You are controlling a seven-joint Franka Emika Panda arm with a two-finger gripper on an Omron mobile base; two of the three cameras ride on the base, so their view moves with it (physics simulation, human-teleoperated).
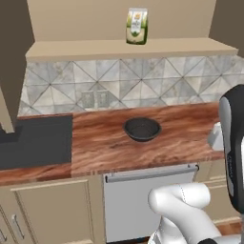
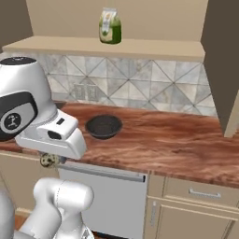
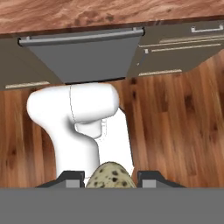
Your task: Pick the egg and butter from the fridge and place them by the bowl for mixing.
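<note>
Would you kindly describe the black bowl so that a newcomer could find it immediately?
Start at the reddish wooden countertop beneath the tiled backsplash. The bowl sits near its middle, above the pale dishwasher front. It is round, shallow, matte black and stands alone.

Wood countertop [image 1: 143, 147], grey triangle-tile backsplash [image 1: 143, 86], beige shelf [image 1: 128, 47], beige cabinets [image 2: 196, 214], plank wood floor [image 3: 183, 122].

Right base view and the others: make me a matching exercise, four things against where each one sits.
Things:
1. egg
2. black bowl
3. green and white carton
4. outlet plate

Places:
A. on the tiled wall behind the counter
B. on the wooden counter
C. between the fingers of the gripper
D. on the upper shelf

Pairs: 1-C, 2-B, 3-D, 4-A
</note>
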